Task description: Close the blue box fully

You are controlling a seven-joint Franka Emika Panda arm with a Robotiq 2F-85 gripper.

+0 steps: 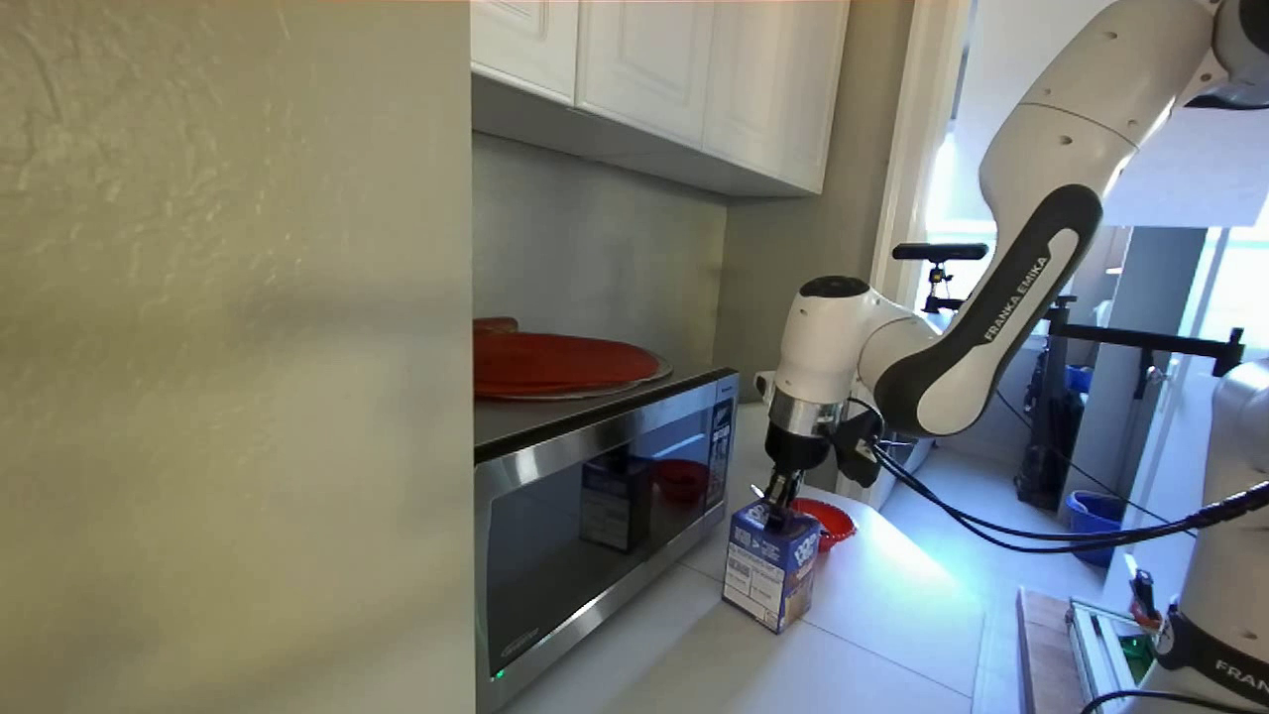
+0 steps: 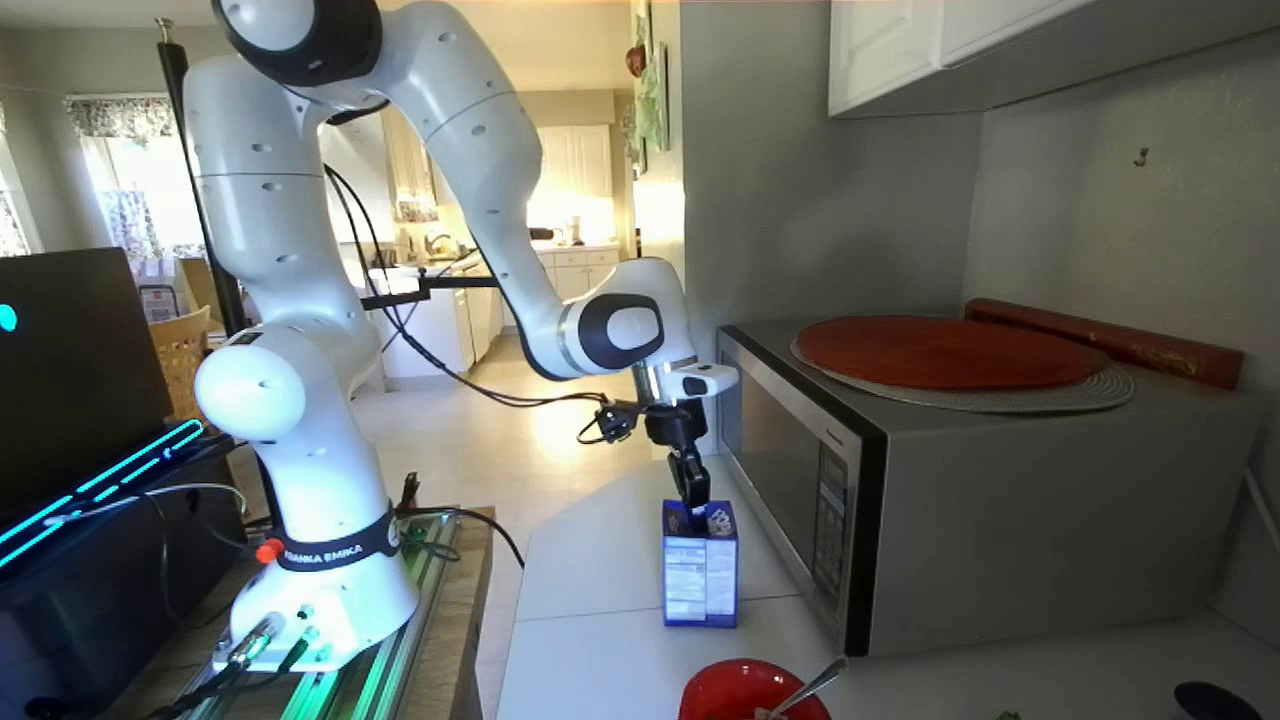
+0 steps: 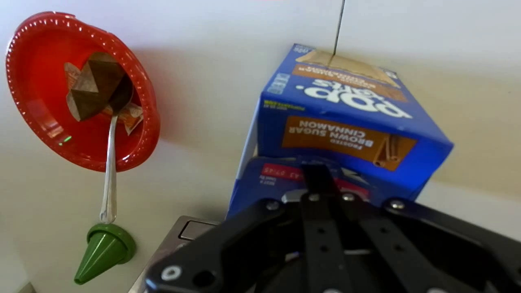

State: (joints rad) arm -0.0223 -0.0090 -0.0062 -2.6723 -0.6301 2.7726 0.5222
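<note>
Pressed together and holding nothing, the end effector [image 3: 319,175] points down at a red-striped flap [image 3: 281,171] on top of the blue box [image 3: 354,101], which stands upright on the bench [image 1: 872,615] beside the microwave [image 1: 615,526]. The cinnamon-printed flap [image 3: 325,136] looks folded; seating both flush apparently remains.

Wrist view, lower middle: gripper [image 3: 319,181] hides part of the flap [image 3: 281,173] on the blue box [image 3: 346,122] — its end is dark and blurred, contact unclear. In an exterior view the wall [image 1: 238,357] at left covers one end of the steel oven [image 1: 605,516] and the red disc [image 1: 565,362]; red bowl [image 1: 843,531] partly behind the box (right of centre). In an exterior view a black thing [image 2: 1212,700], lower right, is cut off; green bit [image 2: 1009,715] at the bottom edge — too small to name. Arm [image 2: 450,90] cropped at top in both exterior views.
</note>
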